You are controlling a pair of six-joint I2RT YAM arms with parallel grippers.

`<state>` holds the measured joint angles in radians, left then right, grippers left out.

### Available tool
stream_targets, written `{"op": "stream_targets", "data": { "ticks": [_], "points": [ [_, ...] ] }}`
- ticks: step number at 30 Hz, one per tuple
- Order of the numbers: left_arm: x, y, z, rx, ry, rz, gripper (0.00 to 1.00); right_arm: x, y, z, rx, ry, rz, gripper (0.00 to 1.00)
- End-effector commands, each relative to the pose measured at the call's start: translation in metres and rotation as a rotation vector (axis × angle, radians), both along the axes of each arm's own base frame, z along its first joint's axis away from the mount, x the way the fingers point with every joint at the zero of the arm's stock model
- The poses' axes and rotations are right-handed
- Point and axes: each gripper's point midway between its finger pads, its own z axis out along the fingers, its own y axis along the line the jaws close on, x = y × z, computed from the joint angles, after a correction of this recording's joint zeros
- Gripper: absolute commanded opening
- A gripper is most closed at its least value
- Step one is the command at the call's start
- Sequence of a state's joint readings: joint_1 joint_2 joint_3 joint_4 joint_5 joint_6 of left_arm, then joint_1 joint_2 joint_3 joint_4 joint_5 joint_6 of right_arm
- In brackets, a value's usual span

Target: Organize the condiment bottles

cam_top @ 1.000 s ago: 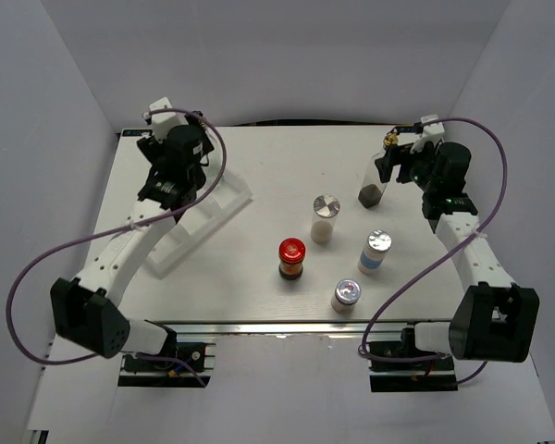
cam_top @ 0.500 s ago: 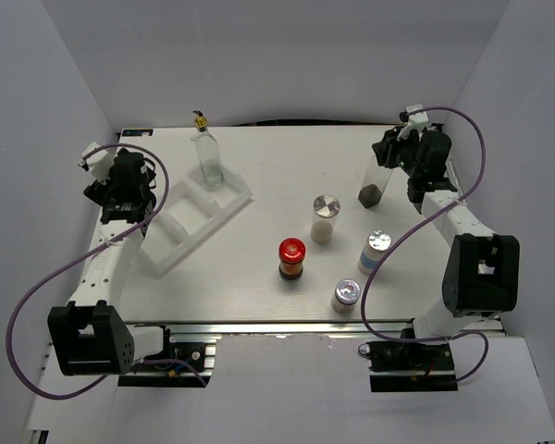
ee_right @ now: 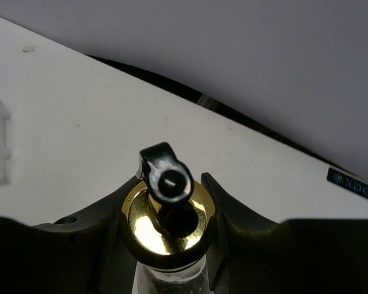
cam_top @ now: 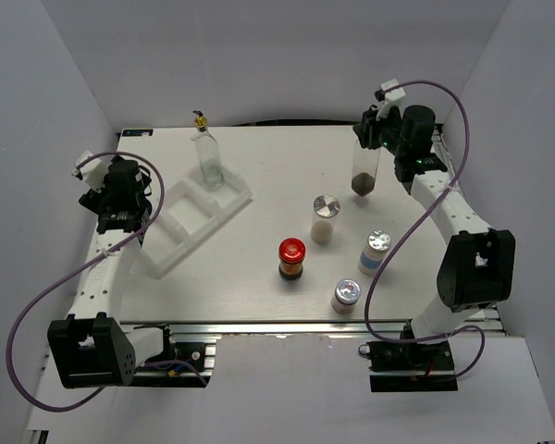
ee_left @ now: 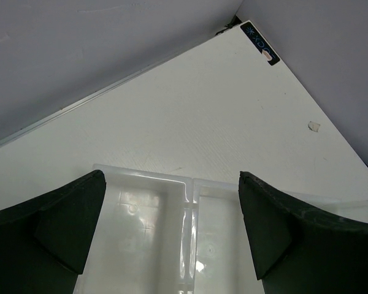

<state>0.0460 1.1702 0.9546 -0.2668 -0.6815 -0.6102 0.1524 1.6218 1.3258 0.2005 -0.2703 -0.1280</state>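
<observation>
Because the tall glass bottle (cam_top: 363, 169) is held only at its gold collar (ee_right: 168, 228), with its whole body hanging below the right pincer (ee_right: 168, 242), the main hazard is swing: the dark contents sit at the bottom, far beneath the jaws, and a quick traverse could pivot the bottle in the grip. The jaws are closed narrowly on the collar, with the black spout (ee_right: 167, 177) standing above them. Whether the base is clear of the table (cam_top: 259, 157) cannot be told for sure from overhead; if it is not, a sideways move would drag and tip it. The nearest silver-lidded shaker (cam_top: 326, 216) and the red-capped jar (cam_top: 292, 258) stand to the pincer's left and nearer the arm bases, so a low-carried base could strike a lid. The other glass bottle (cam_top: 206, 159) stands in the far compartment of the white rack (cam_top: 190, 222), well to the pincer's left; a careless placement beside it could knock it over. The left pincer (ee_left: 172, 229) hangs wide open and empty at the rack, so converging there risks collision
</observation>
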Motion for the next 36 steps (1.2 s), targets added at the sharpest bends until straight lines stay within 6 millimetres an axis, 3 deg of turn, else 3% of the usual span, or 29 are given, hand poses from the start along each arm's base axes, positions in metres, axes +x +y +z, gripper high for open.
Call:
{"op": "stream_targets", "data": {
  "ticks": [1,2,6,11,13,15,16,17,21,22,28,36],
  "points": [
    [-0.002,-0.005,0.008,-0.009,-0.037,-0.039,0.98,-0.011,0.05,0.097,0.001,-0.251,0.136,0.0],
    [-0.002,-0.006,0.008,-0.012,-0.04,-0.045,0.98,-0.015,0.069,0.11,0.014,-0.272,0.174,0.0],
    [0.0,-0.01,0.007,-0.024,-0.041,-0.068,0.98,-0.033,0.121,0.131,0.08,-0.297,0.307,0.0],
    [0.002,-0.015,0.003,-0.035,-0.038,-0.095,0.98,-0.06,0.194,0.144,0.111,-0.35,0.451,0.0],
    [0.001,-0.015,0.002,-0.033,-0.032,-0.098,0.98,-0.066,0.212,0.157,0.128,-0.384,0.477,0.0],
    [0.0,-0.014,0.0,-0.029,-0.025,-0.09,0.98,-0.069,0.237,0.15,0.135,-0.37,0.514,0.0],
    [-0.001,-0.013,0.0,-0.026,-0.023,-0.084,0.98,-0.074,0.249,0.162,0.152,-0.39,0.533,0.0],
    [-0.003,-0.012,-0.002,-0.024,-0.014,-0.08,0.98,-0.071,0.26,0.152,0.155,-0.374,0.544,0.0],
    [-0.008,-0.011,-0.004,-0.016,-0.013,-0.074,0.98,-0.073,0.294,0.149,0.186,-0.384,0.585,0.0],
    [-0.008,-0.01,-0.003,-0.013,-0.014,-0.074,0.98,-0.072,0.306,0.139,0.187,-0.369,0.593,0.0],
    [-0.012,-0.008,-0.008,-0.001,-0.011,-0.062,0.98,-0.071,0.339,0.134,0.223,-0.397,0.602,0.0],
    [-0.015,-0.007,-0.008,0.002,-0.009,-0.059,0.98,-0.057,0.359,0.129,0.284,-0.434,0.488,0.0]
  ]
}}
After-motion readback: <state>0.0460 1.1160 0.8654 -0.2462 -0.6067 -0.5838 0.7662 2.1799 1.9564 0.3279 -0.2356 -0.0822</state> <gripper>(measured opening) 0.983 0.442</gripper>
